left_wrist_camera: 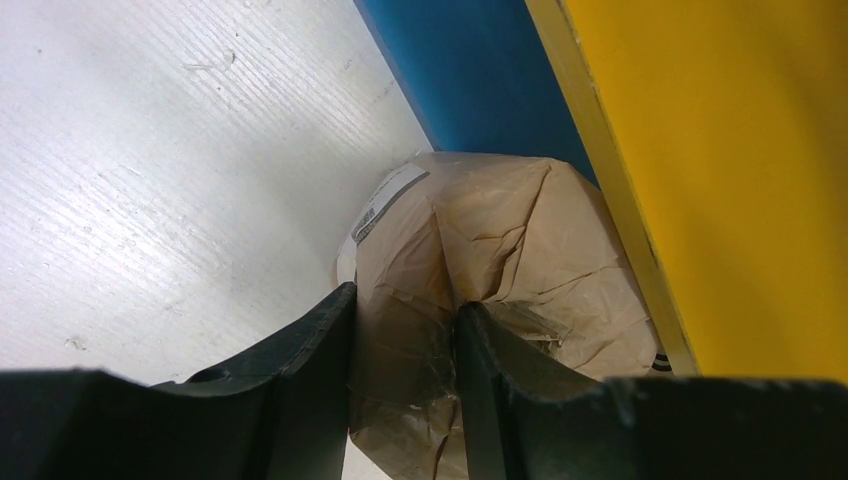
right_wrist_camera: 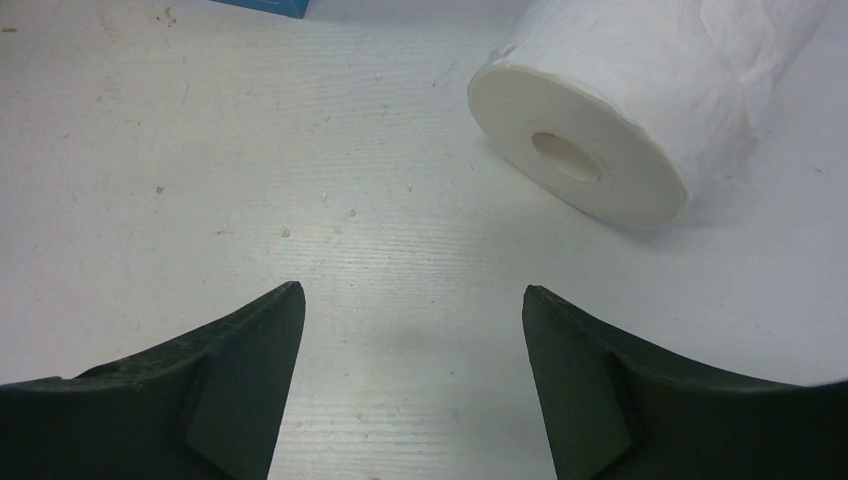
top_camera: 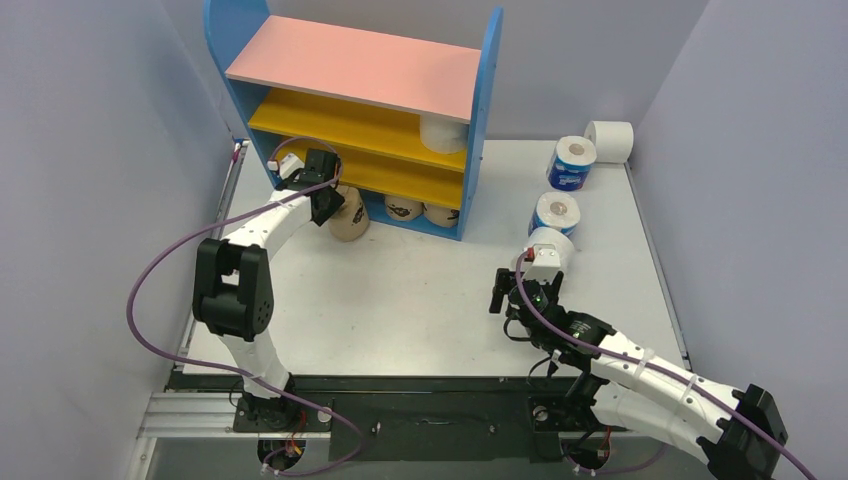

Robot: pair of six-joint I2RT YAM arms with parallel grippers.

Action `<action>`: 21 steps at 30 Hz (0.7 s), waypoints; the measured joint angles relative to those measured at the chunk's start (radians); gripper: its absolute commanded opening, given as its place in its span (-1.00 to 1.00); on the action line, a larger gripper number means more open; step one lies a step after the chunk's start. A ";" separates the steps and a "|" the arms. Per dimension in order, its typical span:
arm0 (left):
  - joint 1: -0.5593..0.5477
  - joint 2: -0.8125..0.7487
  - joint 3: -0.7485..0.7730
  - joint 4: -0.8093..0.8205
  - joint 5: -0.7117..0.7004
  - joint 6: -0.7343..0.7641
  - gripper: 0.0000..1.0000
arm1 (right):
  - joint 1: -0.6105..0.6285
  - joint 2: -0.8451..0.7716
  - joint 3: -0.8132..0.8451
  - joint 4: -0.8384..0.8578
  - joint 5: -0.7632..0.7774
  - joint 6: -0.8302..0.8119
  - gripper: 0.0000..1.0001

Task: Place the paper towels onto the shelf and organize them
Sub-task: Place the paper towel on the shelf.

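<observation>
Between the fingers of our left gripper (left_wrist_camera: 405, 302) sits a tan roll (left_wrist_camera: 500, 230), pinched by its crumpled wrap, with the shelf (left_wrist_camera: 470, 70) just ahead. We judge it best to ease it forward, level, under the yellow board (left_wrist_camera: 720, 180), releasing only once it rests inside. Our right gripper (right_wrist_camera: 412, 300) stands wide and empty, a white roll (right_wrist_camera: 620, 110) ahead to its right. The tan roll's far end is hidden; whether it touches the table (left_wrist_camera: 150, 150) we cannot tell.
</observation>
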 measured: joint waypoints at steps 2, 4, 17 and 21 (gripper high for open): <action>-0.001 0.000 0.001 0.001 0.000 -0.002 -0.31 | 0.000 0.005 0.000 -0.001 0.002 0.000 0.50; -0.003 0.000 0.001 0.001 0.000 -0.003 -0.31 | -0.001 0.005 0.000 -0.001 0.003 0.000 0.50; -0.045 0.001 0.000 0.032 -0.032 -0.002 -0.31 | -0.006 0.006 0.000 -0.007 0.006 0.000 0.51; -0.050 0.001 -0.011 0.083 -0.033 -0.003 -0.31 | -0.006 0.006 0.000 -0.008 0.007 0.000 0.50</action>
